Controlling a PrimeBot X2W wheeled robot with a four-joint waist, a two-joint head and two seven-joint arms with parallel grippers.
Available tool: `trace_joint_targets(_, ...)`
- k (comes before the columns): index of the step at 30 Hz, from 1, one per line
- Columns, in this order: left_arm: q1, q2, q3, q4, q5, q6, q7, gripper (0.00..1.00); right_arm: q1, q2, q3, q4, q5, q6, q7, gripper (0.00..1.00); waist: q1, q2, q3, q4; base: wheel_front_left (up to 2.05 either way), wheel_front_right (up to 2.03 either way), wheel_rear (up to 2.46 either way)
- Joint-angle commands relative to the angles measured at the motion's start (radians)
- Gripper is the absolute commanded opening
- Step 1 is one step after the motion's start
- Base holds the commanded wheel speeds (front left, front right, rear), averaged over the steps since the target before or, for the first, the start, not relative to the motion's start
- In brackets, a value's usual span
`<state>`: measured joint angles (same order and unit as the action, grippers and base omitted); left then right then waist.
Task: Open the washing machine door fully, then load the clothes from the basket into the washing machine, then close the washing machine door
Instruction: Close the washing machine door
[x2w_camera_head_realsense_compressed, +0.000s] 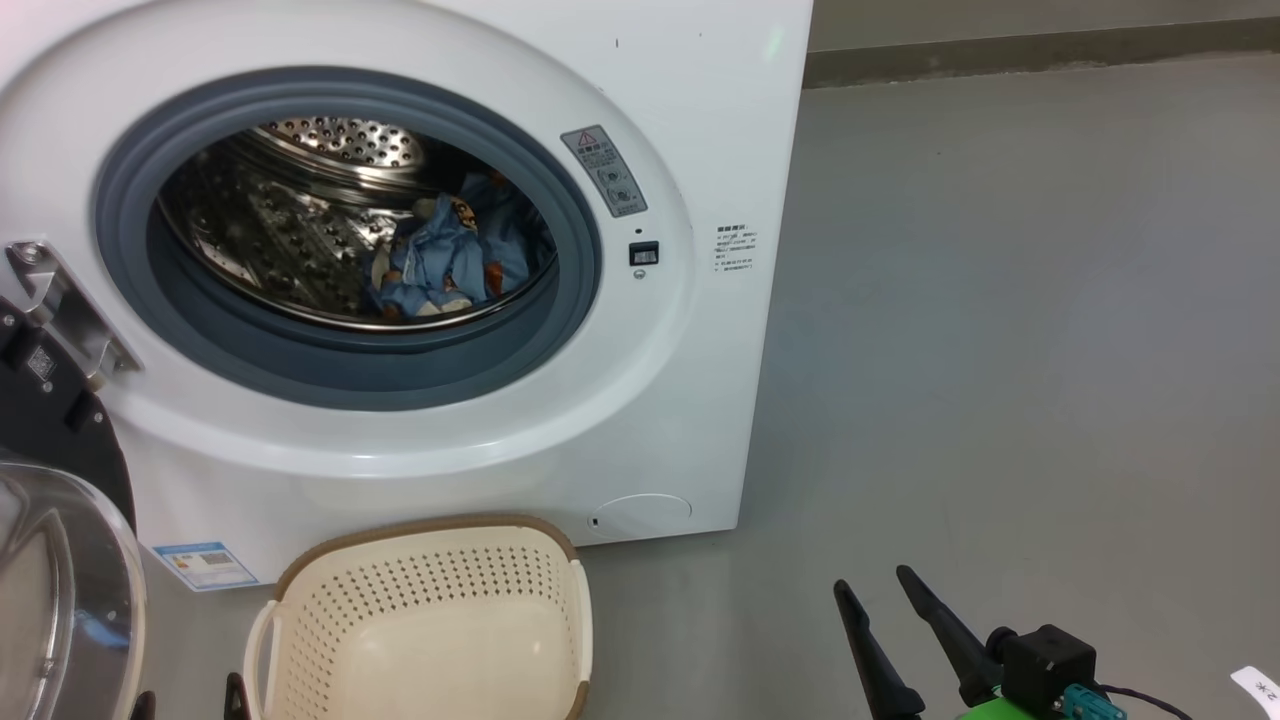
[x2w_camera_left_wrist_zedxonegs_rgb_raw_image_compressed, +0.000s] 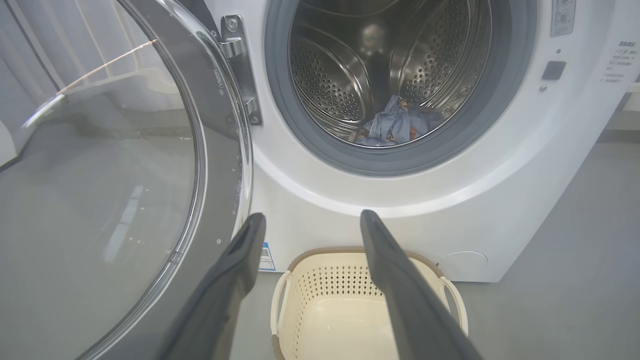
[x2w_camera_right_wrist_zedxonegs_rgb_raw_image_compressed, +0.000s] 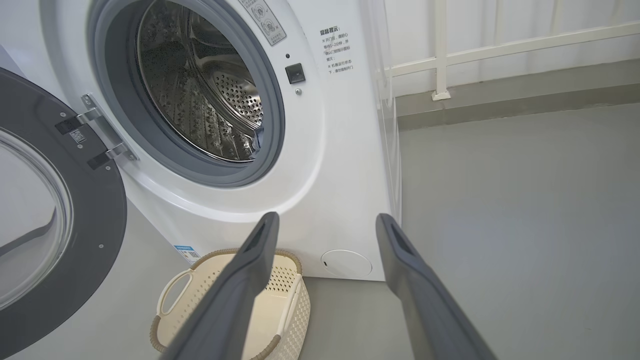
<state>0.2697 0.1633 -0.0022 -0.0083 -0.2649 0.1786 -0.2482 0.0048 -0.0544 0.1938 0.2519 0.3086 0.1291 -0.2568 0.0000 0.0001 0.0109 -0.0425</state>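
Soft blue clothes (x2w_camera_head_realsense_compressed: 450, 265) lie in the big white washing machine (x2w_camera_head_realsense_compressed: 700, 120), so the cream plastic basket (x2w_camera_head_realsense_compressed: 440, 640) is bare. The left fingers (x2w_camera_left_wrist_zedxonegs_rgb_raw_image_compressed: 235, 270) and right fingers (x2w_camera_right_wrist_zedxonegs_rgb_raw_image_compressed: 250, 270) are spread, holding nothing. The round black-rimmed door (x2w_camera_right_wrist_zedxonegs_rgb_raw_image_compressed: 100, 210) hangs open on the left.

The clothes (x2w_camera_head_realsense_compressed: 450, 265) lie in the washing machine (x2w_camera_head_realsense_compressed: 700, 120). The basket (x2w_camera_head_realsense_compressed: 430, 585) stands on the floor (x2w_camera_head_realsense_compressed: 1000, 350) before it, the washing machine door (x2w_camera_head_realsense_compressed: 70, 440) to my left.

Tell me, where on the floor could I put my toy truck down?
The big grey floor to the right of the washing machine is bare, as far as the right gripper. The basket has nothing inside either. It is crowded on the left, where the open washing machine door hangs close beside the basket.
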Motion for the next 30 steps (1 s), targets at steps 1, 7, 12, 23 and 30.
trace_joint_targets(1,-0.042,0.001,0.04,-0.018,0.013,-0.005,-0.014,1.0,-0.013,0.004,0.018,-0.027,-0.009,0.002,-0.005,1.0,0.0,-0.0001,0.0,0.0,0.0,0.0,0.0)
trace_joint_targets(7,-0.044,-0.007,0.049,-0.013,0.02,-0.015,-0.014,1.0,-0.011,0.004,0.009,-0.028,-0.014,0.002,-0.005,1.0,0.0,-0.0001,-0.001,-0.003,0.0,0.0,0.0)
trace_joint_targets(12,-0.046,-0.013,0.056,-0.009,0.025,-0.024,-0.014,1.0,-0.01,0.004,0.006,-0.029,-0.016,0.002,-0.005,1.0,0.0,-0.0001,-0.001,-0.003,0.0,0.0,0.0)
trace_joint_targets(23,-0.052,-0.027,0.071,0.004,0.036,-0.043,-0.014,1.0,-0.006,0.004,0.006,-0.025,-0.018,0.002,-0.005,1.0,0.0,-0.0001,-0.006,-0.002,-0.3,0.3,0.0)
trace_joint_targets(30,-0.057,-0.033,0.078,0.011,0.046,-0.053,-0.014,1.0,-0.007,0.004,0.007,-0.023,-0.017,0.002,-0.005,1.0,0.0,-0.0001,-0.01,-0.001,-1.43,1.43,0.0)
